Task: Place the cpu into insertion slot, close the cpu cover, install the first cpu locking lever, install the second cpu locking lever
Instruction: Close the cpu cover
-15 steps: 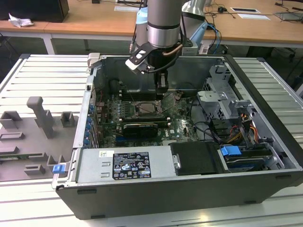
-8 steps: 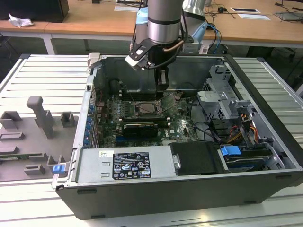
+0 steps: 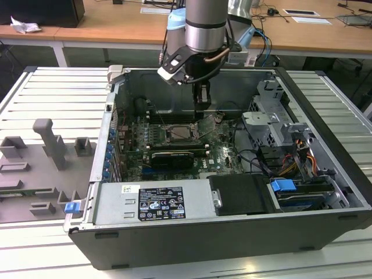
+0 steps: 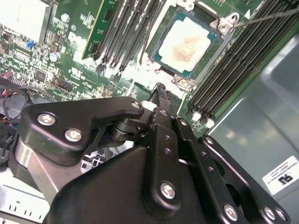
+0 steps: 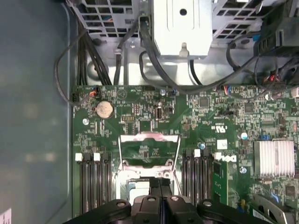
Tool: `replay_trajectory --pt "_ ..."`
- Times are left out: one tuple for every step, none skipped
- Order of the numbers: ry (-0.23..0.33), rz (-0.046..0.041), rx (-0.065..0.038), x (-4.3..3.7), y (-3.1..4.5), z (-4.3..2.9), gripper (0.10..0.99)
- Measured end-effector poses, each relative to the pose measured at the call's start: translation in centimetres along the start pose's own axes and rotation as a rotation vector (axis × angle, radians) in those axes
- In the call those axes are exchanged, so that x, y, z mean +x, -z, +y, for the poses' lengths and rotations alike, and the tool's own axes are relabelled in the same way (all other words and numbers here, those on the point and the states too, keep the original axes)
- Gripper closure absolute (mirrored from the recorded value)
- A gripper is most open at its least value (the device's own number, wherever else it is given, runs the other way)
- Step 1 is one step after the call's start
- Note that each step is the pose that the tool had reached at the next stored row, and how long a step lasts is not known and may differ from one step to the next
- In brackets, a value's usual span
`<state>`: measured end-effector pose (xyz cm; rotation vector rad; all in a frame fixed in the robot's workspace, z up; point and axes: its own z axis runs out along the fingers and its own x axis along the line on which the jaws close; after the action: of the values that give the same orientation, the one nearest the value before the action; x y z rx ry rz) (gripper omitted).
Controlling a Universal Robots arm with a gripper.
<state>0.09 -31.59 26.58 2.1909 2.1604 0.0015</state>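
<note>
1. Well to the exterior view's left, moulded grey plastic fixtures [image 3: 49,148] sit on the slatted metal surface [image 3: 52,87], apart from the open black tower computer case [image 3: 203,247].
2. Mid-case, the cpu [image 4: 184,44], a flat square chip with a dull silvery top, lies seated in the insertion slot [image 4: 222,24], the small dark square socket rimmed in silvery metal, so the placing looks done.
3. Beside it, the cpu cover [image 5: 149,136], a thin silvery frame with a cut-out centre, is swung back off the socket, and a thin wire locking lever [image 4: 268,15] stands free.
4. Just right of the socket and above it, the black two-fingered gripper [image 3: 201,104] hangs with its jaws drawn narrow together, holding nothing.
5. Closing the cover is, by my judgement, the step in hand. It calls for a gentle push that swings the frame flat over the chip without nudging it.
6. Rightmost stands a grey metal drive cage [image 3: 270,116].
</note>
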Motion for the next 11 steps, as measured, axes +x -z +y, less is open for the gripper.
replay_trajectory --pt "0.0 -0.0001 0.001 0.0 -0.01 0.19 0.98" --pt "0.0 -0.0002 0.002 0.0 -0.01 0.37 0.98" --pt "0.0 -0.0002 0.003 0.01 -0.03 0.76 0.98" --pt "0.0 -0.0001 0.004 0.02 -0.04 0.98 0.98" --pt "0.0 -0.0001 0.004 0.02 -0.05 1.17 0.98" --pt "0.0 -0.0001 0.005 0.02 -0.07 1.45 0.98" --pt "0.0 0.0 0.006 0.03 -0.08 1.7 0.98" --pt "0.0 0.0 0.007 0.03 -0.09 1.86 0.98" --pt "0.0 0.0001 0.007 0.04 -0.1 2.03 0.98" --pt "0.0 -0.0001 0.007 0.04 -0.1 2.13 0.98" --pt "0.0 -0.0002 0.007 0.03 -0.1 2.24 0.98"
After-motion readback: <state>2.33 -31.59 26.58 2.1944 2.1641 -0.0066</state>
